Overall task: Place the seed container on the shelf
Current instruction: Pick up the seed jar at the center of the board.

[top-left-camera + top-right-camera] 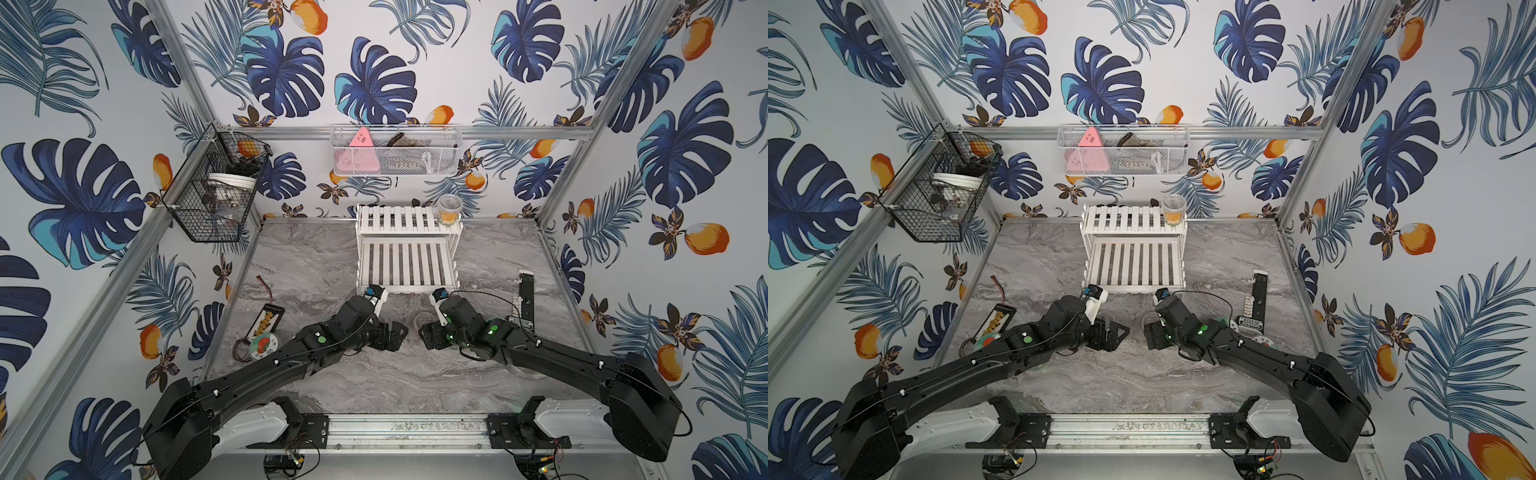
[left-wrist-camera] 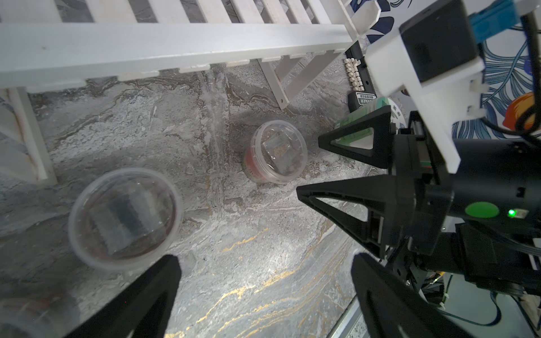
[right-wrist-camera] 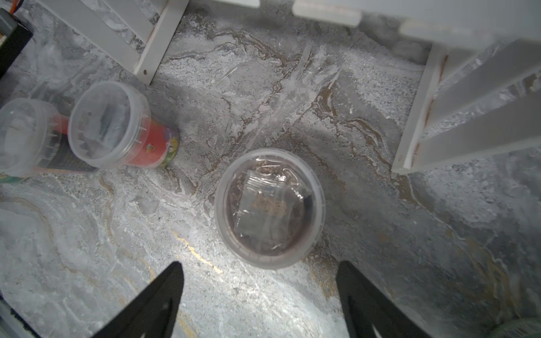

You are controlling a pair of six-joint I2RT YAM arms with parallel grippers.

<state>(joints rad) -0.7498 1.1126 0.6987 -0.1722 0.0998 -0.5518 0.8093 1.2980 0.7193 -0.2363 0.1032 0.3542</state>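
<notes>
**While nothing is yet gripped, the seed container point(image 3: 269, 207) waits on the table point(image 1: 311, 266)**

Since the seed container stands upright, lid on, at 6 o'clock of the shelf point(image 1: 395, 228), I judge the step in hand to be the reach for a grasp. Above it the right tool point(image 3: 259, 263) hangs with jaws well apart, empty and touching nothing; the tub sits just ahead of the fingertips, not between them. Likewise the left tool point(image 2: 263, 257) is spread wide and empty, with a 2nd tub point(image 2: 124, 218) near it. Next, the right tool likely needs to drop until its fingers straddle the wall below the lid rim, close firmly, then carry the tub toward 12 o'clock and clear the front rail. 1 clear tub point(image 1: 450, 210) already stands on the upper tier's 3 o'clock corner, so free slats lie at 9 o'clock of it.
</notes>
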